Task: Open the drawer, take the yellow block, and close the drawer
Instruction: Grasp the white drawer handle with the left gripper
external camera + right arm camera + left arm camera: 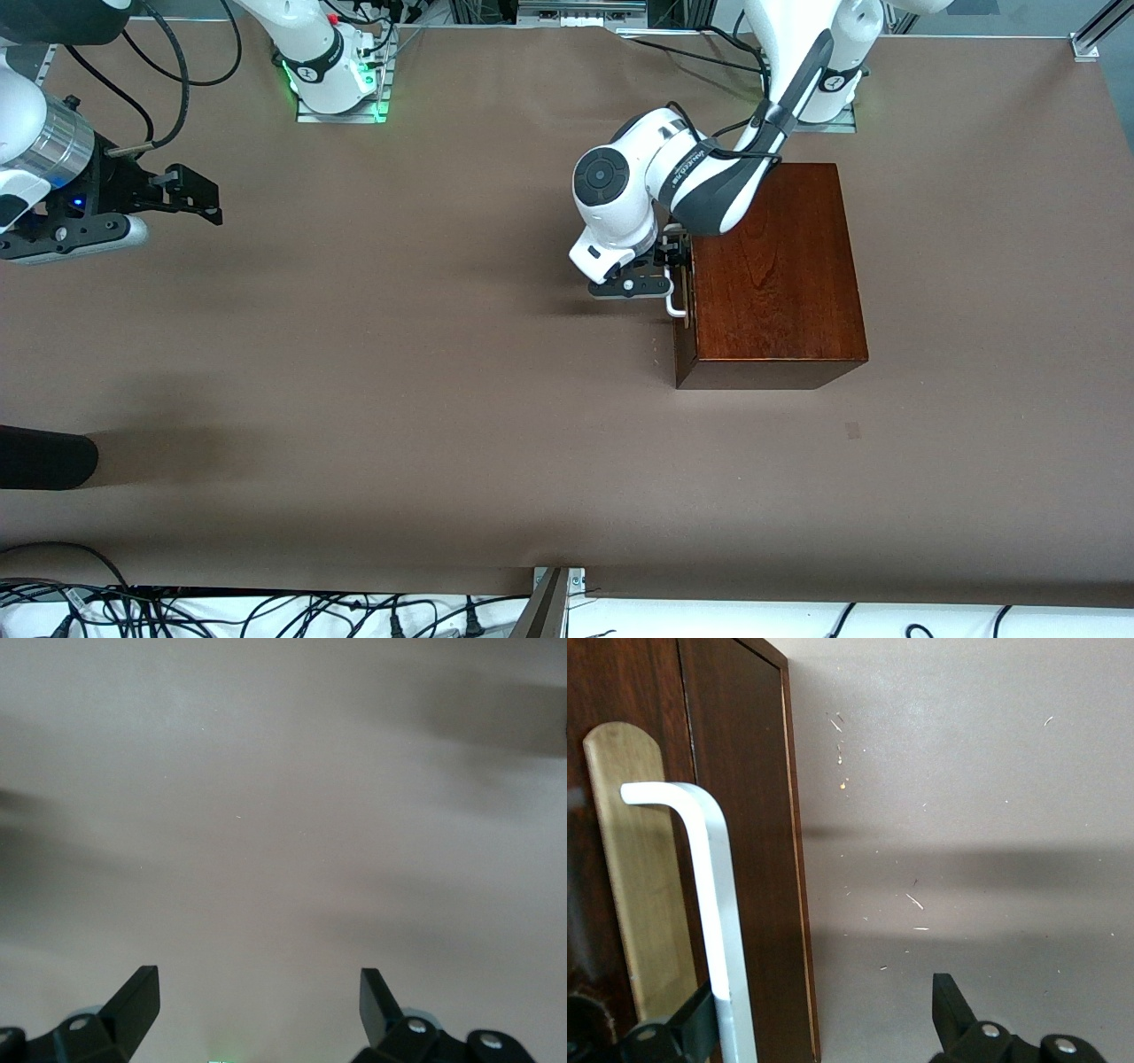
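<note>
Drawer (683, 292) shut, flush in wooden box (771, 275), right of frame centre. Left pincer (678, 252) spread at white handle (713, 904), one finger (691, 1028) touching the bar, not clamped. Right pincer (190, 190) spread, waiting, upper left over counter (399, 372). Yellow block unseen. Opening, taking, closing all remain.

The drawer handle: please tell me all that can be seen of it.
The handle is a white metal bar with a bent end, standing off a pale plate on the dark wooden drawer, which looks closed. The open fingers of the left gripper straddle it; one finger is against the bar.
</note>
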Available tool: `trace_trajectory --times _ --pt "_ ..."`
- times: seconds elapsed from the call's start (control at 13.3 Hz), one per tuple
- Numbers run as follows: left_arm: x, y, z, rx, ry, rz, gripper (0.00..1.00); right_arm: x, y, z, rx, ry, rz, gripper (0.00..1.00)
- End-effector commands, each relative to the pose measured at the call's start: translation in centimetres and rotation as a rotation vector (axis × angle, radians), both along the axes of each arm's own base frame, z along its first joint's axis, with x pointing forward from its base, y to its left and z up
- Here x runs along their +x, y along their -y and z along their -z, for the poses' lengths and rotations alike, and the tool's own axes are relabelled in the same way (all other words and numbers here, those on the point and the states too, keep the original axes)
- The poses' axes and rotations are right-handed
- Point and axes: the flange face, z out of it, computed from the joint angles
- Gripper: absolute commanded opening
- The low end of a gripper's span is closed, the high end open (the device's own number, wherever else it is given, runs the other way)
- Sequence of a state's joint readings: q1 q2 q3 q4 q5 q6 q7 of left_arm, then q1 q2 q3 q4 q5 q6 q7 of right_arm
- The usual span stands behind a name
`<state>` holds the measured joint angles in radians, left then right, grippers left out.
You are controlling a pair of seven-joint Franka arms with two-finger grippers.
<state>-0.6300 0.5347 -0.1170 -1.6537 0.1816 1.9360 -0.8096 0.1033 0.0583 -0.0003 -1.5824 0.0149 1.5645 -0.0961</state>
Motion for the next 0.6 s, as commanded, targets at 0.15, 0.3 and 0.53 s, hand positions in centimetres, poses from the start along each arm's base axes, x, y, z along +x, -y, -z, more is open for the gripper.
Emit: trace_trajectory --times 0.15,0.3,0.53 --pt "-0.2 0.4 0.3 -0.035 0.013 -0.008 1.0 0.2 -0.1 -0.2 -0.013 0.007 -0.017 1.0" --pt "-0.2 0.5 0.8 -0.033 0.006 -0.007 1.0 0.2 -0.1 -0.2 -0.013 0.007 -0.017 1.0" --pt "-0.4 1.4 1.3 -0.045 0.015 -0.011 1.0 0.2 -0.1 -0.2 -0.013 0.007 -0.017 1.0"
